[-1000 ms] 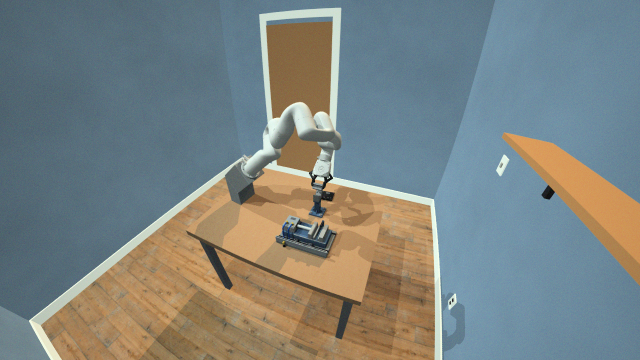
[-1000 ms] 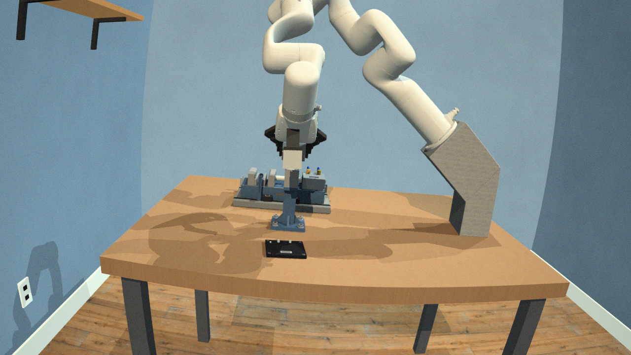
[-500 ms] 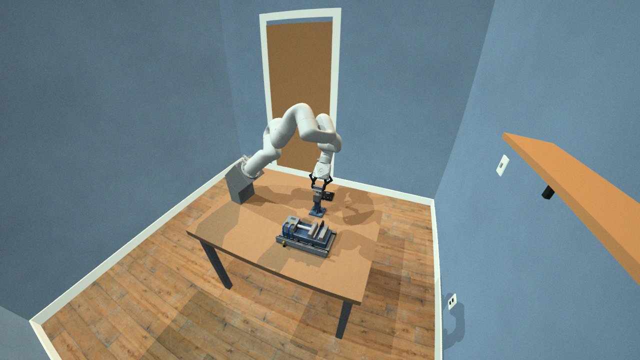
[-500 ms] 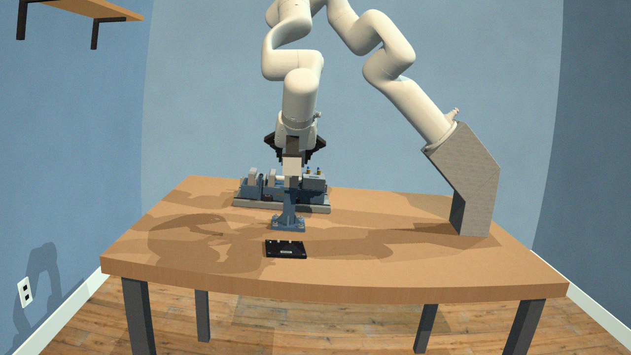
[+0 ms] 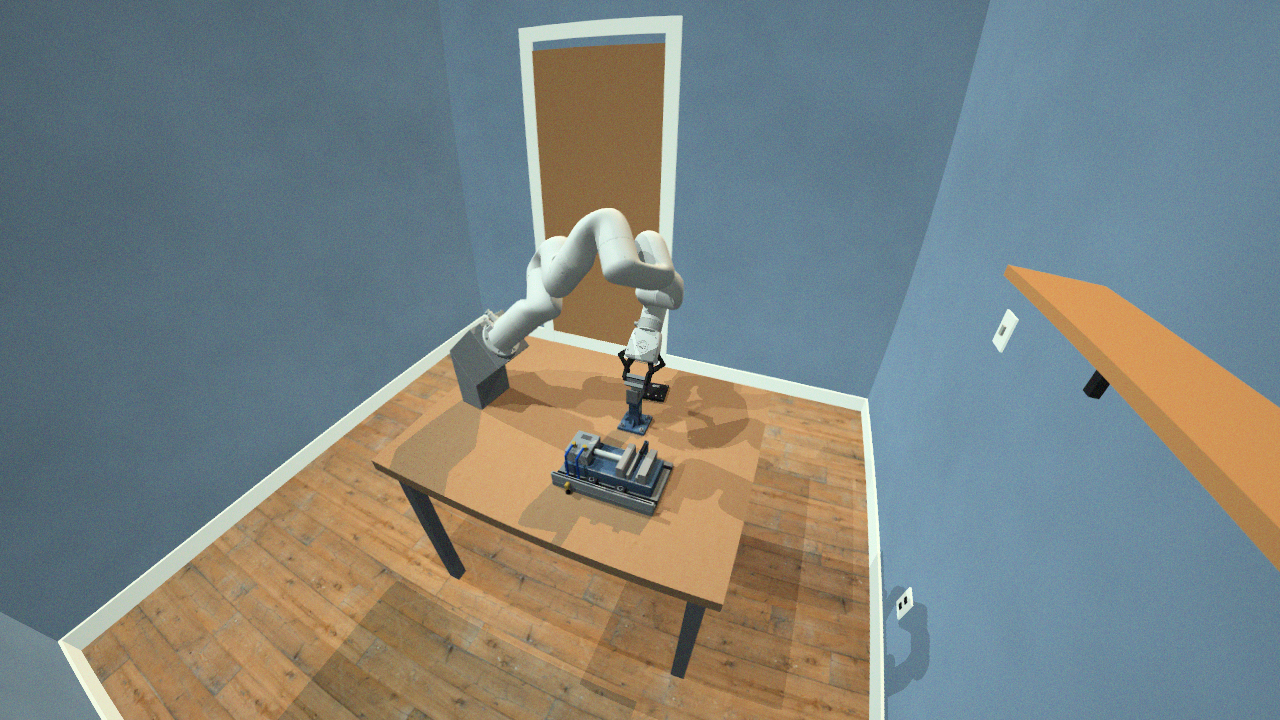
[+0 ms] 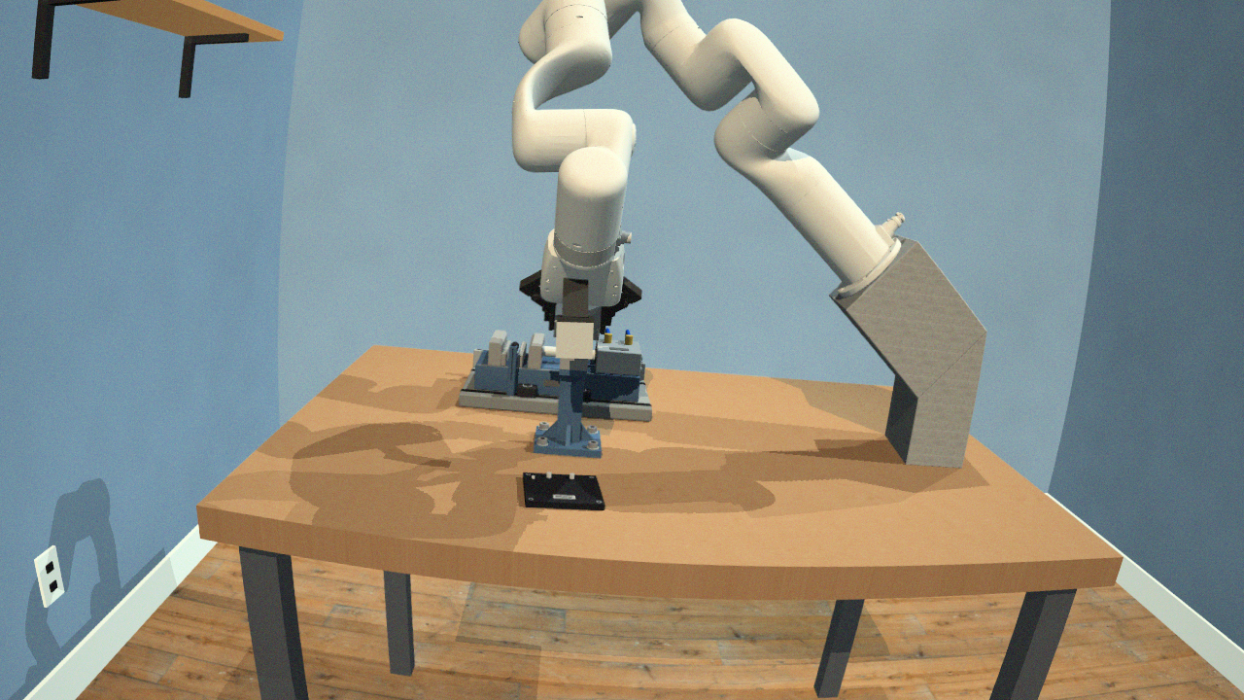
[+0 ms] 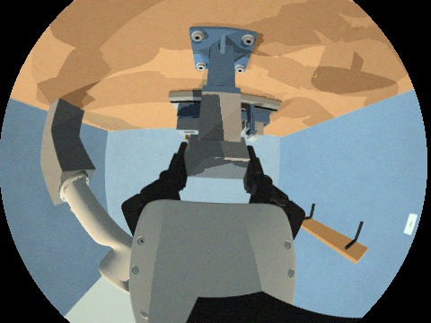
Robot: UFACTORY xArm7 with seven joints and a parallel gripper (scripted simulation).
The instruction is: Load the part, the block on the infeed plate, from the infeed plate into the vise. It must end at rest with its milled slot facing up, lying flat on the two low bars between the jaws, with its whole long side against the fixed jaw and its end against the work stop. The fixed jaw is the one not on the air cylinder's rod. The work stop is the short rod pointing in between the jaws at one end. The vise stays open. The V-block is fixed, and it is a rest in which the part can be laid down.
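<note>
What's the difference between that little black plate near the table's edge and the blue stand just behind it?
The black plate lies flat and low; the blue stand rises as a post from a bolted foot. The plate is dark and square; the stand is blue with a flared base. The plate carries no block, while the claw holds the pale block right at the stand's top. Both sit on the wooden table, in line toward the vise.
</note>
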